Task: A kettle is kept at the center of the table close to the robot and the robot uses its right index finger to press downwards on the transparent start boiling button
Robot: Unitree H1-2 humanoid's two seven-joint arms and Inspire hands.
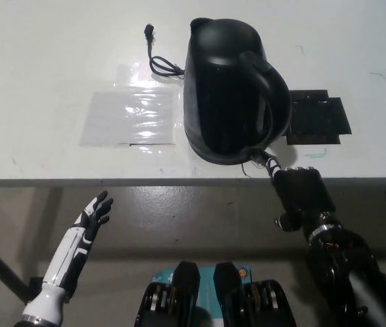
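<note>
A black electric kettle [230, 88] stands on the white table [56, 61], near its front edge, handle turned toward the right. My black right hand [300, 193] is just below the table's front edge with one finger stretched out; its tip touches the base of the kettle's handle, where the start button lies. The button itself is hidden behind the fingertip and the handle. The rest of that hand's fingers are curled in, holding nothing. My white left hand [92, 216] rests low at the lower left, below the table, fingers apart and empty.
The kettle's black cord [157, 58] lies coiled behind it to the left. A clear plastic sheet [131, 117] is taped flat on the table left of the kettle. A black square mat [317, 120] lies to the right.
</note>
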